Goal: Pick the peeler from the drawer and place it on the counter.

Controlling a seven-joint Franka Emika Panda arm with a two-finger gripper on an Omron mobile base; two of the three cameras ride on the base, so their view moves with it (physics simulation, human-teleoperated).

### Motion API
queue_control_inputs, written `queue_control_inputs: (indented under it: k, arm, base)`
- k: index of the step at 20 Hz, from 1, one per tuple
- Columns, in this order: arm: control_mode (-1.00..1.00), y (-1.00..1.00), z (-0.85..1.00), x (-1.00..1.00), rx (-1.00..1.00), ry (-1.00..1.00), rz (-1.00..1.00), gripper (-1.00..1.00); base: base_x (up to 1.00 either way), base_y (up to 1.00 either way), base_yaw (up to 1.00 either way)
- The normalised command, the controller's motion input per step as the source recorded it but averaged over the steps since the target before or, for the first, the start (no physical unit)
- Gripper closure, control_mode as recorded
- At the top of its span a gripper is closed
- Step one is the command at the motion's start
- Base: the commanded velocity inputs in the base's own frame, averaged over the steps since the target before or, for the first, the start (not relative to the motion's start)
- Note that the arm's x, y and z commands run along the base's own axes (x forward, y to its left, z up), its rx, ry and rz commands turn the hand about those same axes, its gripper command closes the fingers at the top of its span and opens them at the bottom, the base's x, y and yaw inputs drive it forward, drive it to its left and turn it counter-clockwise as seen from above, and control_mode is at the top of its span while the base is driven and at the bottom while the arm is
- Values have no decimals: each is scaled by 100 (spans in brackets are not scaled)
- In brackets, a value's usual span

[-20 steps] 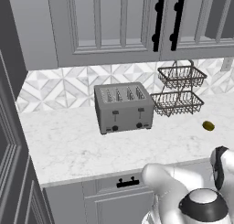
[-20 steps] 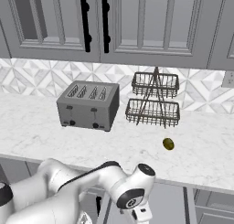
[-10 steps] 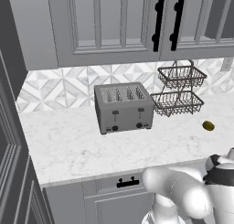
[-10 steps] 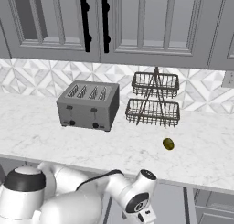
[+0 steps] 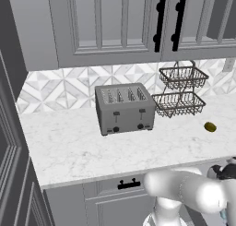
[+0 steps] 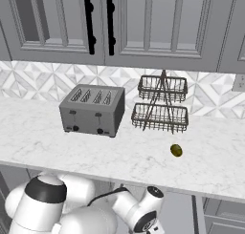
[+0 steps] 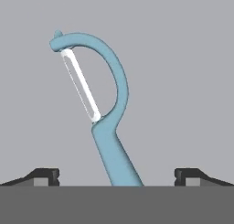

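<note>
Currently on the grasp step: gripper (image 7: 117, 177) jaws wide apart, peeler (image 7: 103, 113) on the drawer floor centred between them, so next descend and close on its handle.

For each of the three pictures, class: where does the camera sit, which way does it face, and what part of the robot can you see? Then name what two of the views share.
Left base view: behind the arm's left, looking forward and down at the counter and toaster; white arm at lower right.
Right base view: behind the arm's right, same direction; arm at lower left.
Hand view: on the hand, looking along the gripper at the peeler on a grey surface; both fingertips at the bottom, wide apart.
Shared: both base views show toaster, wire basket rack and a small olive-green lump.
</note>
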Motion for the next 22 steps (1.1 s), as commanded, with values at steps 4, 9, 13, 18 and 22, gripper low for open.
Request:
queue_control_inputs:
  k: [4, 9, 13, 18, 22]
  arm:
    - [-100, -15, -35, 0, -2, -1, 9, -100]
    - [-100, 0, -20, 0, -1, 0, 2, 100]
    - [-100, 0, 0, -12, 0, 0, 0, 100]
    - [-100, -2, 0, -49, 0, 0, 0, 100]
    - [-100, 0, 49, -46, -2, -7, -7, 100]
  base:
    - [0, 0, 0]
    - [0, 0, 0]
    - [0, 0, 0]
    - [0, 0, 0]
    - [0, 0, 0]
